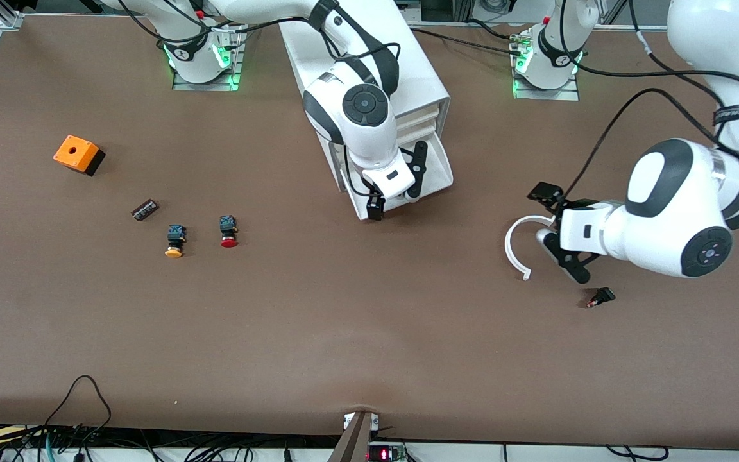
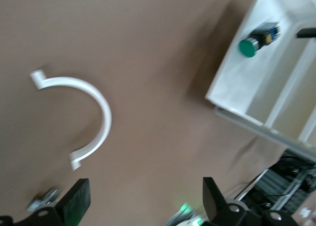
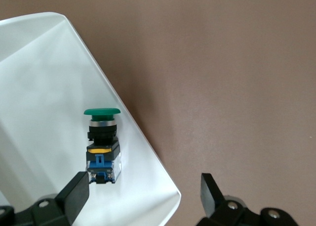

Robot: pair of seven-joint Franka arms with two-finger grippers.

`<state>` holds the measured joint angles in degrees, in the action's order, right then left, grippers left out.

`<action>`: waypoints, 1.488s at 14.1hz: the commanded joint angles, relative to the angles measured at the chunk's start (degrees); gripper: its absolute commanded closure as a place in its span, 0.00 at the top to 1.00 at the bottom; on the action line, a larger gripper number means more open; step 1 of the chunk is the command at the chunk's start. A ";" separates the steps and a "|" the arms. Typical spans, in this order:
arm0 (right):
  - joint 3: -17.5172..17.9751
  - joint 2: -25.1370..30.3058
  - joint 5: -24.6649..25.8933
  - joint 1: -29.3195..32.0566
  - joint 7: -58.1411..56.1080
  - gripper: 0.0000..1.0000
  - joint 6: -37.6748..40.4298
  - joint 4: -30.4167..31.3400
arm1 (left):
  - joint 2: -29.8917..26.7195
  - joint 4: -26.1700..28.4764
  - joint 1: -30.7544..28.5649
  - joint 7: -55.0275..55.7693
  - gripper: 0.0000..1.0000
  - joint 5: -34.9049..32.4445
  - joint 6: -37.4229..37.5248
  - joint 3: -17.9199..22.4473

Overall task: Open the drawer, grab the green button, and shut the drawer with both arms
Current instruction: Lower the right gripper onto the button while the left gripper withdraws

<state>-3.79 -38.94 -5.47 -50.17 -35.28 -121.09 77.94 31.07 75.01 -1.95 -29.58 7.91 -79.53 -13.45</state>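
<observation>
Broadly, a wide brown matte table top [image 1: 318, 321] fills the front view, with tangled black cables along its edge nearest the front camera and aluminium framing at the corner by the right arm's base. A white boxy plastic cabinet [image 1: 421, 83] stands between the two green-lit arm bases, and its shallow white plastic tray drawer [image 1: 437, 179] is pulled out toward the front camera. Inside the drawer lies the small green-capped push button with black body and blue rear block [image 3: 101, 144], on its side near the tray's outer wall. The right gripper [image 1: 397, 189] hangs over the drawer, its black fingers spread apart and holding nothing. The left gripper [image 1: 552, 224] is over the table toward the left arm's end, fingers likewise wide and bare, just beside a white plastic half-ring [image 1: 516, 247] lying flat. A small dark connector piece [image 1: 600, 298] rests nearer the front camera than that ring. Toward the right arm's end sit an orange-topped box with a round hole [image 1: 77, 154], a small dark terminal strip [image 1: 144, 210], a yellow-capped push button [image 1: 175, 240] and a red-capped push button [image 1: 228, 231].
</observation>
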 commanded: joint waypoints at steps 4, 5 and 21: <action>-0.25 -1.92 -2.95 -0.72 0.03 1.00 0.42 -1.65 | -4.94 -7.23 1.07 10.21 1.00 -11.12 9.91 -1.04; -0.34 -2.19 -4.70 -0.71 -0.05 1.00 0.33 -1.65 | -6.70 -7.42 1.16 12.77 1.00 -13.86 10.10 -1.49; -0.25 -4.65 -4.98 -1.33 0.03 1.00 0.42 -1.30 | -35.36 28.16 3.89 28.00 1.00 -7.30 -21.97 11.69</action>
<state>-3.79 -43.06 -9.07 -51.10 -35.25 -121.11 77.92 2.51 95.57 0.59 -2.40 -0.03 -96.80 -2.86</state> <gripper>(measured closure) 0.000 0.000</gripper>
